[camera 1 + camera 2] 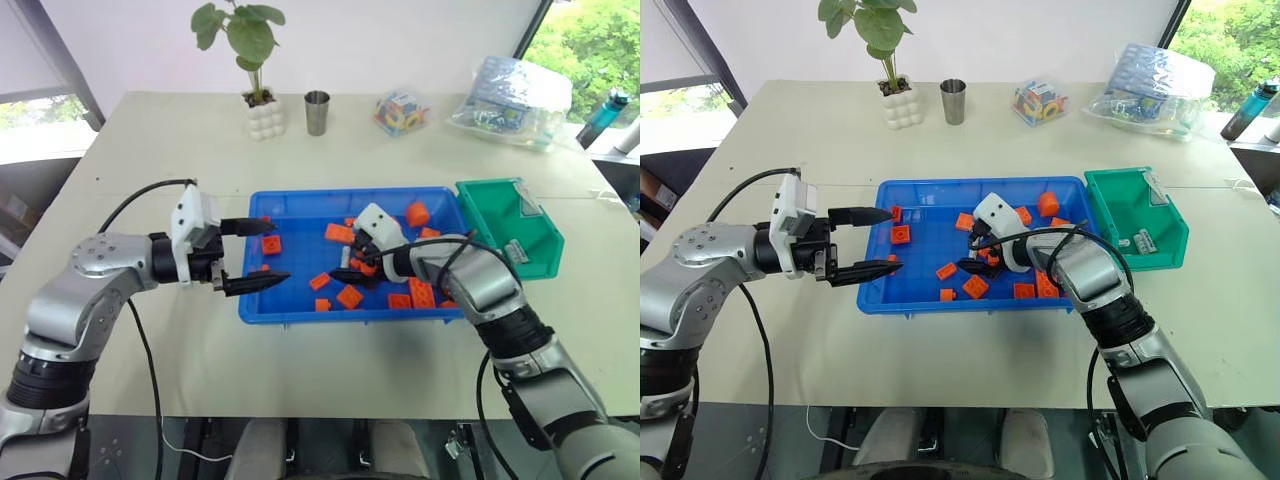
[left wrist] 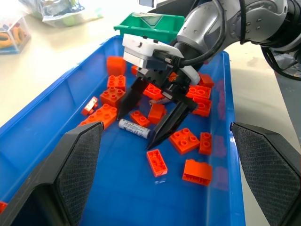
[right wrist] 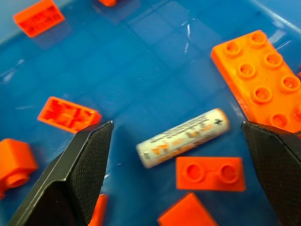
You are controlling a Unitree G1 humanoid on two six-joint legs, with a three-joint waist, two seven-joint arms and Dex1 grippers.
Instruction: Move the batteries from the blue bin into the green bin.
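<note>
The blue bin [image 1: 300, 212] lies mid-table with several orange bricks [image 1: 350, 296] scattered in it. One white battery [image 3: 183, 136] lies flat on its floor among the bricks. My right gripper [image 2: 135, 133] hangs just over that battery, open, one finger on each side and nothing held. At the bin's left rim my left gripper [image 1: 281, 251] is open and empty, pointing across the bin. The green bin [image 1: 497, 215] stands against the blue bin's right end, with small silver-grey cylinders [image 1: 1142, 240] on its floor.
Along the table's far side stand a potted plant [image 1: 262, 110], a metal cup [image 1: 317, 112], a clear box of coloured pieces [image 1: 402, 112] and a plastic bag [image 1: 510, 100]. A bottle [image 1: 603, 117] stands at the far right. Bare tabletop lies in front of the bins.
</note>
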